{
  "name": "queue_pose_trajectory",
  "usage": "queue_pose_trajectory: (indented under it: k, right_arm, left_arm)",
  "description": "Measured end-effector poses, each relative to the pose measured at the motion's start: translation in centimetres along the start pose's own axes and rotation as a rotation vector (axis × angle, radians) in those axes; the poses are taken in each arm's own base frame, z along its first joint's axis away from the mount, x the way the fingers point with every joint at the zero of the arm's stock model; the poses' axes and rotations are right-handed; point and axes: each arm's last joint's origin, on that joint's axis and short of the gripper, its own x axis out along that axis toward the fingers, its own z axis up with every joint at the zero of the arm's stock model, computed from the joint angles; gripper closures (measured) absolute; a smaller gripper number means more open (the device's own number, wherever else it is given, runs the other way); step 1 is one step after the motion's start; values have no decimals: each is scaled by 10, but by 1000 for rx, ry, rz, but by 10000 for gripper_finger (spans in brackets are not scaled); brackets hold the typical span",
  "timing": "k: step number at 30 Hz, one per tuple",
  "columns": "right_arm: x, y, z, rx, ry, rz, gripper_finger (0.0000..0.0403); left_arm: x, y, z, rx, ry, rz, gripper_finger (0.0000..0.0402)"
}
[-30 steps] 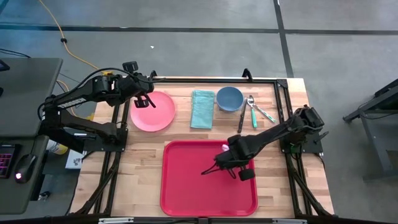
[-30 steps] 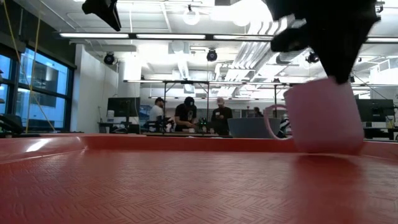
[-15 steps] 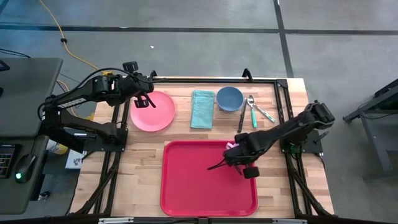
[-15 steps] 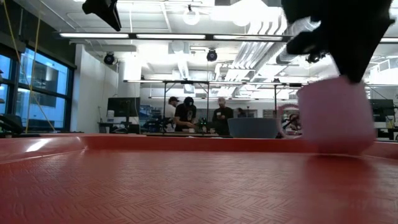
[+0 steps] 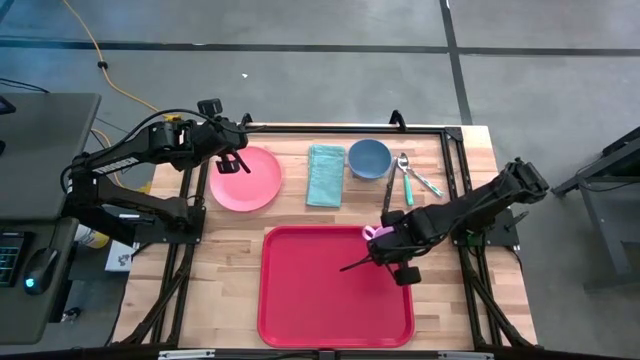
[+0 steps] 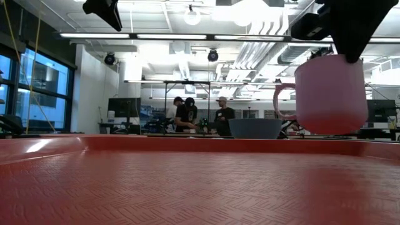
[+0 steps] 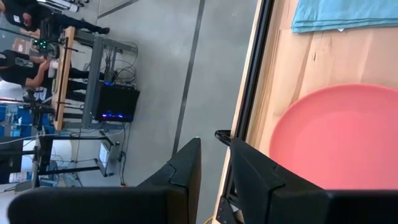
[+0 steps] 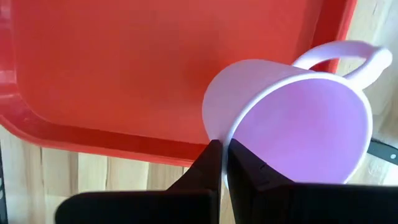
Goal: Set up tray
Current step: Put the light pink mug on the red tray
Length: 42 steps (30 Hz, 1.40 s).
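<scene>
Hanging over the far right corner of the tray point(image 5: 335, 285), the right gripper point(image 8: 222, 163) pinches the rim of a pale pink mug point(image 8: 292, 121) between its two dark fingers, one inside the cup and one outside. From above, the mug point(image 5: 374, 233) is only a small pink speck at the tray's far edge, mostly hidden by the arm; the wrist camera gives it properly, a smooth, thin-walled plastic cup with a round mouth and a looped handle, held at a tilt with part of it past the tray's raised rim point(image 8: 93, 134) and the wood beyond. The level view adds what neither shows: the mug point(image 6: 329, 94) is clear of the tray floor, with open space beneath its flat base, and that floor point(image 6: 187, 187) is embossed with a fine woven pattern, glossy red, rounded at the corners. The tray itself lies flat on the near middle of the pale wooden table point(image 5: 225, 250). Beyond the tray's far edge sit a round pink plate point(image 5: 246, 178), a folded teal cloth point(image 5: 325, 174), a blue bowl point(image 5: 369, 158) and cutlery point(image 5: 405, 180). The left gripper point(image 7: 214, 165) waits above the plate's left rim, its blunt fingers set slightly apart with nothing between them. People stand at benches deep in the room behind.
</scene>
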Motion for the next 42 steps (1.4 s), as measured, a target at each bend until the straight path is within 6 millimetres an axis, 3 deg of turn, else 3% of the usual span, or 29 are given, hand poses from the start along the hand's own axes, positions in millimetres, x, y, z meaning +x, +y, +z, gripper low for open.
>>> queue_pose_trajectory:
  k: [11,42]
  right_arm:
    - [15,-1,-7,16,44,14,403]
    - [15,0,0,-21,-30,-2,403]
  left_arm:
    - [0,0,0,0,-5,-13,284]
    - [0,0,0,0,-5,-12,284]
